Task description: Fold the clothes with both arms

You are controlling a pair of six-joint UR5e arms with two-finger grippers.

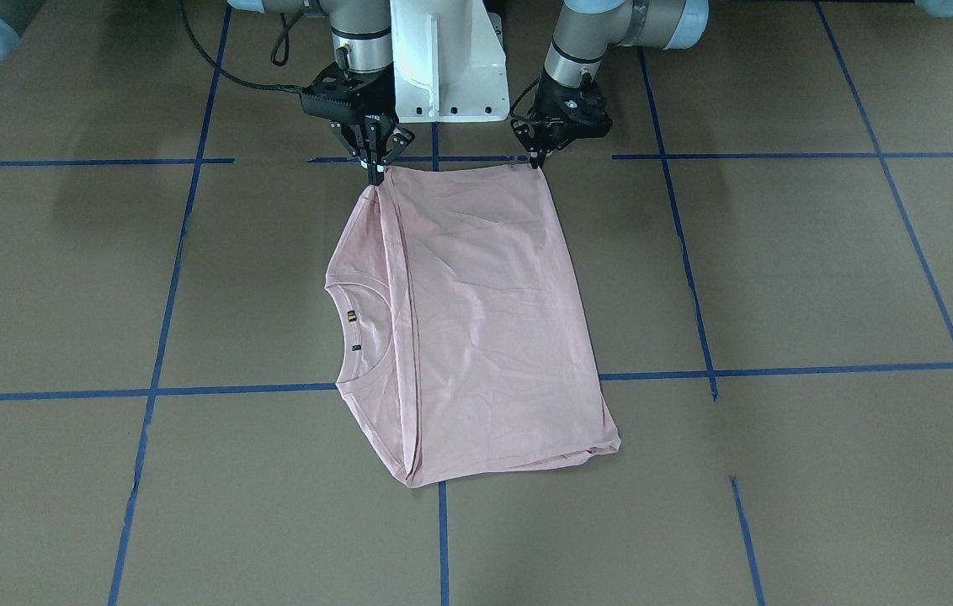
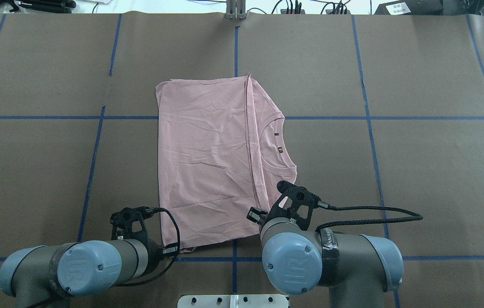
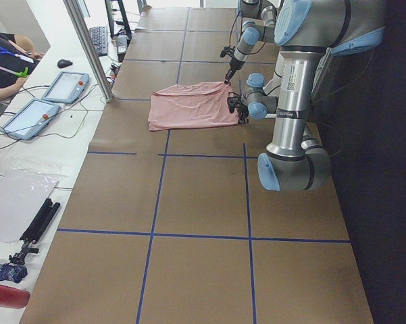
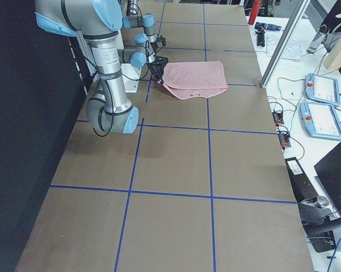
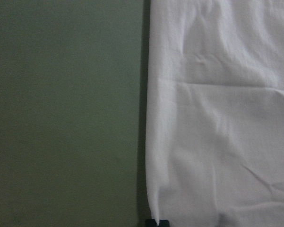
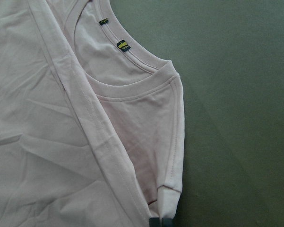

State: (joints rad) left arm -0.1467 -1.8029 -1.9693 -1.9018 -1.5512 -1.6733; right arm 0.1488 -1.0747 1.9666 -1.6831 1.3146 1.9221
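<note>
1. The T-shirt [image 1: 485,320] lies flat on the table [image 1: 779,269], plain side up; its hem is folded across to just short of the collar [image 1: 359,337]
2. The right gripper [image 1: 375,171] and left gripper [image 1: 539,160] each look pinched on a near corner; the edge runs straight between them
3. I judge a crosswise fold is in hand; next I would lift both corners together and carry them level to the far edge

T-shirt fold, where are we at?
Done: the T-shirt lies flat, with the hem folded over nearly to the collar. In hand: the left gripper and right gripper pinch its two robot-side corners. Left, likely: carry that edge across to the far side, then release.
</note>
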